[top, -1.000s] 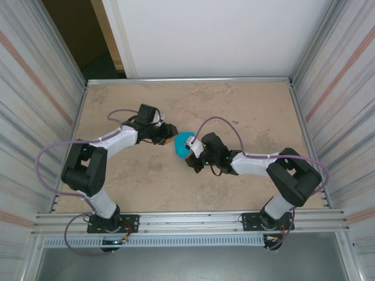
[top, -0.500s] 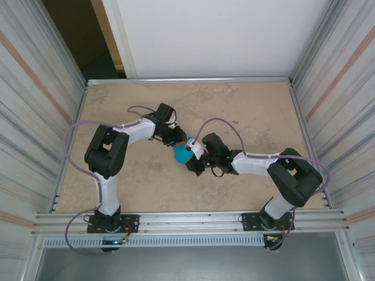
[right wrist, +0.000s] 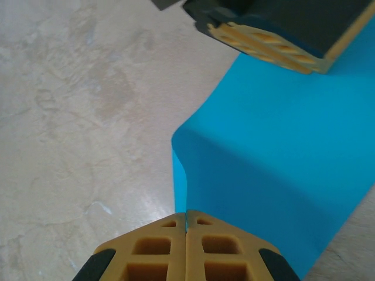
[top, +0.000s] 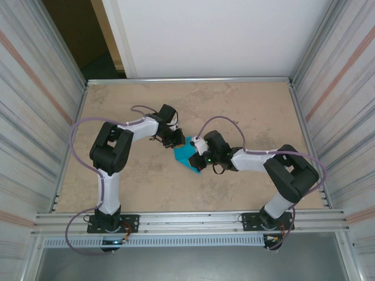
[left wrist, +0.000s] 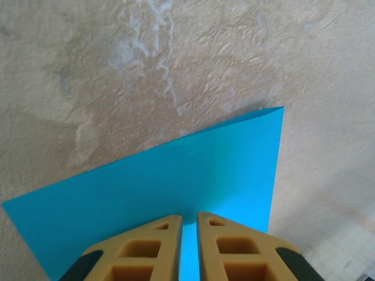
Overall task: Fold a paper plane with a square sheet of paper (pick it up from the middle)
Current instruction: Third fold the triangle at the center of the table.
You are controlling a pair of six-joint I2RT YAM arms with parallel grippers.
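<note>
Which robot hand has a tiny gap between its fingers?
The left gripper: a thin slit shows between its fingers, with the teal square sheet of paper in it. The right gripper has its fingers pressed flat together on the sheet's edge.

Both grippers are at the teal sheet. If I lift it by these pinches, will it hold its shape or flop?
Probably floppy: the sheet bows in a soft curve beyond the right gripper, which is shut on its edge. It looks thin, so it is likely very light and easy to crease. Pushed, it would probably buckle rather than slide.
</note>
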